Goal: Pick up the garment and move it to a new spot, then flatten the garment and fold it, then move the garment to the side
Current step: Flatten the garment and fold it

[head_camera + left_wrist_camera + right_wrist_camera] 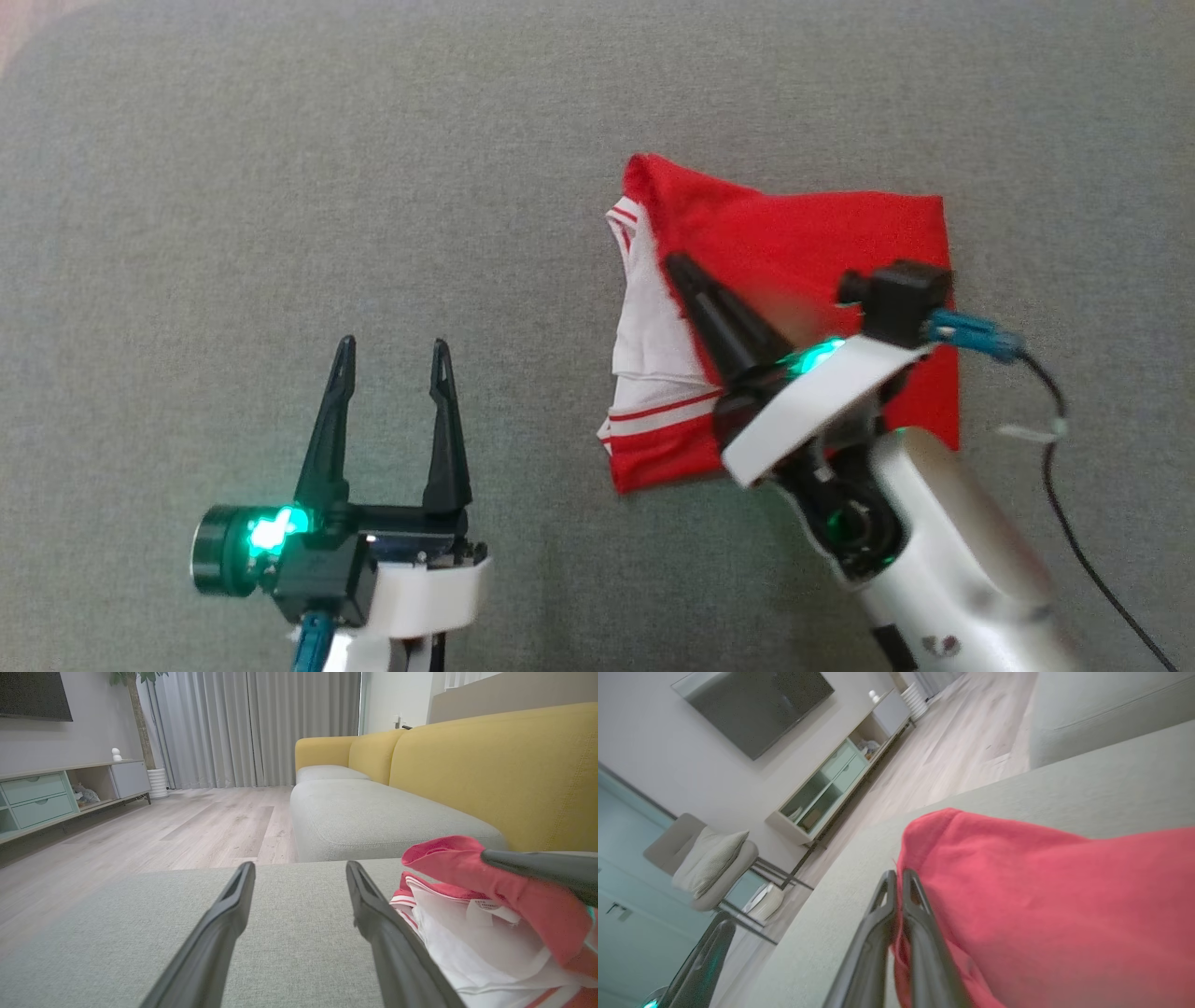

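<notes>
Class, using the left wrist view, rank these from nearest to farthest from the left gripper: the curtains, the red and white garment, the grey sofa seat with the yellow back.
1. The garment, beside the left gripper, at the view's right.
2. The grey sofa seat, ahead at the far edge of the grey surface.
3. The curtains, at the far wall.

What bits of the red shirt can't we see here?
- Head view: the garment's lower right part lies under the right arm and its wrist camera.
- Left wrist view: the print on the white tag is too small to read; the right and bottom edges cut the garment off.
- Right wrist view: the garment runs off the right and bottom edges and is blurred near the right end effector.
</notes>
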